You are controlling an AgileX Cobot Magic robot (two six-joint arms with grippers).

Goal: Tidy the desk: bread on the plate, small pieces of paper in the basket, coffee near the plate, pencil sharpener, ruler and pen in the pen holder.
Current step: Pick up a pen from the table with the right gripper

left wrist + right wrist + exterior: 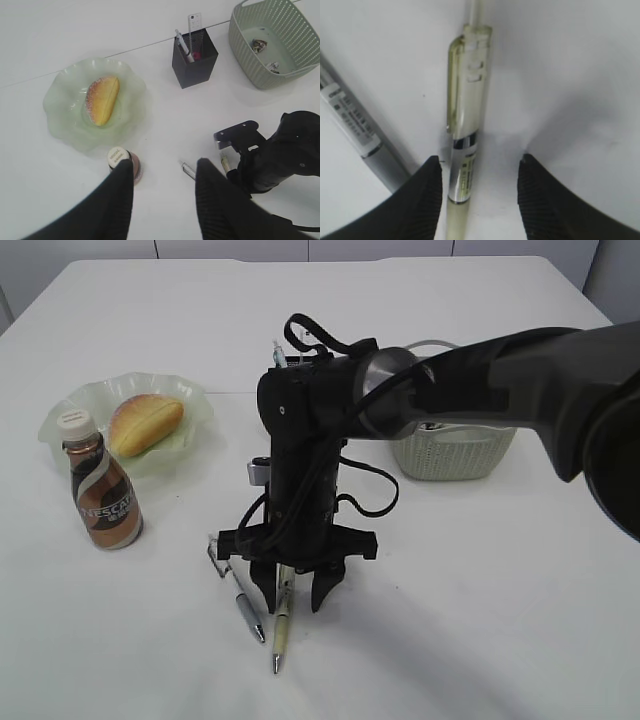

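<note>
The right tool stands low over the counter, its 2 fingers spread on either side of the pale yellow-green pen, which lies flat and points toward the near edge; the right wrist view shows the barrel between the fingers with gaps on both sides, so nothing is pinched yet. This straddling pose suits a grasp across the barrel. A grey pen lies just beside the yellow-green pen, on its bottle side, close enough that closing may nudge it. The left tool hangs higher, spread and holding nothing, likely kept clear. Measured from the pen holder, the plate with the bread sits to its left in the left wrist view, the coffee stands just beside that plate, and the basket with paper scraps sits to its right. The holder already contains a ruler and another pen.
</note>
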